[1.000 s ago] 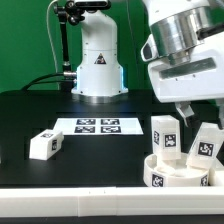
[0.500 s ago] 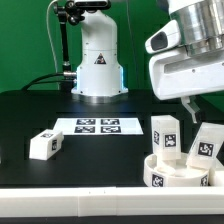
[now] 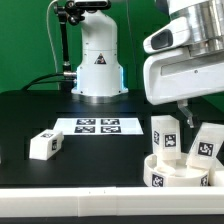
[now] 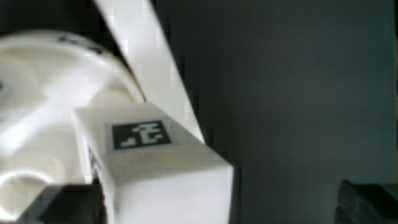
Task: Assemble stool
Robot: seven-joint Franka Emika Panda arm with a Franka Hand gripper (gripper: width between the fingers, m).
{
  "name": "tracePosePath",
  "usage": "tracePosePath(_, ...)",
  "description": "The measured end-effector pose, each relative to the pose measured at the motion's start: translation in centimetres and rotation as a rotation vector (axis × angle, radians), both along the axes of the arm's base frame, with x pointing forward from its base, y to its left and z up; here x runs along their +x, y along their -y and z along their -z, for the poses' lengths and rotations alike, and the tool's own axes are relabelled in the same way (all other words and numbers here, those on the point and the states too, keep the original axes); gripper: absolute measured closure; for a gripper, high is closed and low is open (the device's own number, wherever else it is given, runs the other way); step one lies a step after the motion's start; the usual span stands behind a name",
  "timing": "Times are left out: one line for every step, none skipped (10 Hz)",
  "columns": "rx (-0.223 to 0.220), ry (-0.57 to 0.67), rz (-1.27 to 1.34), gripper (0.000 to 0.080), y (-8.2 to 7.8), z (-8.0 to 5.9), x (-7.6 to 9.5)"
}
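The round white seat (image 3: 176, 173) sits at the front of the exterior view's right. Two tagged white legs stand upright at it, one (image 3: 165, 136) nearer the middle and one (image 3: 205, 142) further right. A third leg (image 3: 43, 144) lies on the black table at the left. My gripper (image 3: 190, 113) hangs open just above the two standing legs. In the wrist view a tagged leg (image 4: 151, 150) rises between my dark fingers (image 4: 61, 206), close to one of them and not gripped. The seat (image 4: 45, 100) curves beside it.
The marker board (image 3: 98, 126) lies flat in the middle of the table, in front of the arm's white base (image 3: 97, 60). A long white bar (image 3: 80, 190) runs along the table's front edge. It also shows as a white strip (image 4: 146, 50) in the wrist view.
The hand has shifted a little toward the exterior view's right above the standing legs. The jaws stay open and no part has moved.
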State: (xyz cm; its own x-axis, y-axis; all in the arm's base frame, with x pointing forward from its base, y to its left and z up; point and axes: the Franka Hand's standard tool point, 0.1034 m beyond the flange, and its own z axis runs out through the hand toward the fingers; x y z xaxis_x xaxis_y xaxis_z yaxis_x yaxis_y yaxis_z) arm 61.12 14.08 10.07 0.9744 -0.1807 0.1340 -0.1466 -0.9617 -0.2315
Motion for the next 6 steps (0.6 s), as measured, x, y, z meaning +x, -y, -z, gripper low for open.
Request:
tracePosePath(-0.039,0.023,-0.131,0.015,0.23,-0.06,0.12)
tracePosePath(-0.079,0.037,-0.248,0.015,0.35,-0.08,0.22)
tracePosePath(-0.09,0.048,-0.3,0.015,0.48,-0.03,0.23)
tracePosePath(-0.099,0.056,-0.343,0.015,0.58,-0.02,0.24)
tracePosePath(-0.117,0.071,-0.426,0.015,0.69,-0.01,0.27)
tracePosePath(-0.129,0.083,-0.49,0.015,0.76,0.04,0.26)
